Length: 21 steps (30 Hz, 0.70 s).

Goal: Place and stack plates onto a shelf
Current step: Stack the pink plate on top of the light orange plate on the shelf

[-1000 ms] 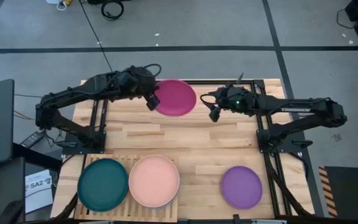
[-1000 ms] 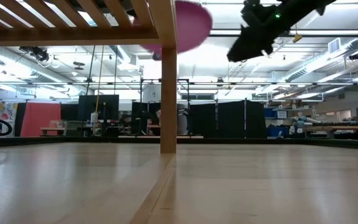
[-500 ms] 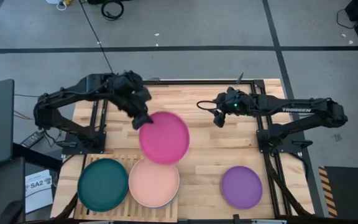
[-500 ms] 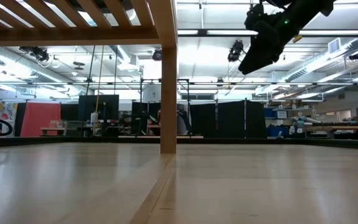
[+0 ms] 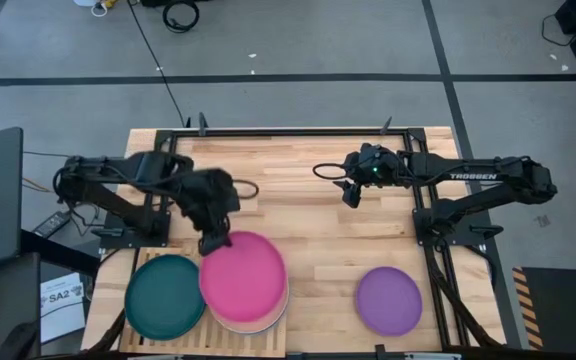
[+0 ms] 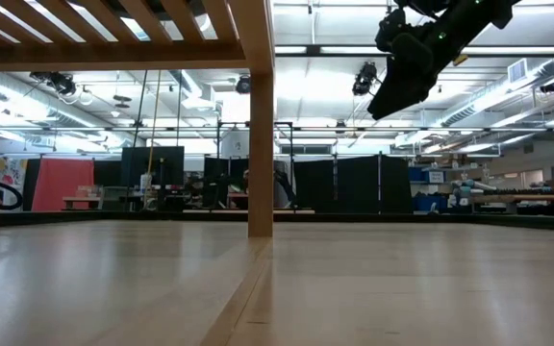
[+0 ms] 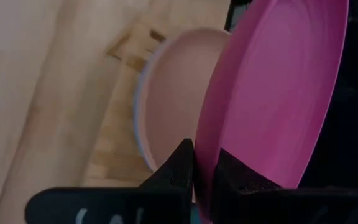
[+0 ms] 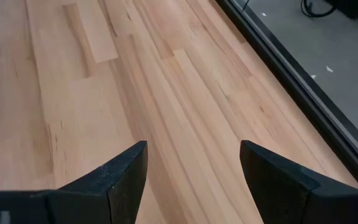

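My left gripper is shut on a magenta plate, which hangs over a salmon pink plate on the slatted wooden shelf at the table's near left. Only the salmon plate's near edge shows from above. A teal plate lies flat on the shelf's left half. A purple plate lies flat on the tabletop at the near right. My right gripper hangs open over the table's far middle, with nothing between its fingers. My left gripper pinches the magenta plate's rim at the plate's far left edge, one finger on each face. The fingers slant down from the far side. The plate is tilted above the salmon plate. Whether its near edge touches that plate I cannot tell.
Bare butcher-block tabletop lies between the shelf and the purple plate. A black frame runs along the table's far edge. In the low view a shelf leg stands on the table, with my right arm high above.
My left gripper has carried the magenta plate from the table's far edge toward the near edge, out over the salmon plate on the shelf. It has tipped downward and stayed shut on the rim. My right gripper has tipped slightly downward and has hardly shifted.
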Available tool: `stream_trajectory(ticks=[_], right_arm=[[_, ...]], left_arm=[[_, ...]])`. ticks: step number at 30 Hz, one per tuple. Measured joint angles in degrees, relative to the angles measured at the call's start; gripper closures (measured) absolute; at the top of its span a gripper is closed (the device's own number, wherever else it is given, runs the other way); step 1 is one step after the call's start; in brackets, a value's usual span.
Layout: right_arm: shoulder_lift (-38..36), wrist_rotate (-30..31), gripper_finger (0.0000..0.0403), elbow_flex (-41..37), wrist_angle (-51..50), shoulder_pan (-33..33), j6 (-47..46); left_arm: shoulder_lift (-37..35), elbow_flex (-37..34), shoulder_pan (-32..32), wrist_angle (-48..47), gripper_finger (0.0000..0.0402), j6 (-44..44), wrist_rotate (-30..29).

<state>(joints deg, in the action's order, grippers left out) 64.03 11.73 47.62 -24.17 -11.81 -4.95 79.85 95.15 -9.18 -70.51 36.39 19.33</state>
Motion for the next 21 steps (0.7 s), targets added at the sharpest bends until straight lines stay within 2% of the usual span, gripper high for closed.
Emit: stream_trajectory(ticks=[9,21], right_arm=[[0.0,0.0,0.0142,0.0,0.1,0.0,0.0],[0.0,0.0,0.0142,0.0,0.5,0.0,0.0]], left_arm=[[3.3,0.0,-7.7,1.0,0.0374,3.6,-3.4],[5.8,0.0,-7.9,1.1,0.0374,3.4,-4.7]])
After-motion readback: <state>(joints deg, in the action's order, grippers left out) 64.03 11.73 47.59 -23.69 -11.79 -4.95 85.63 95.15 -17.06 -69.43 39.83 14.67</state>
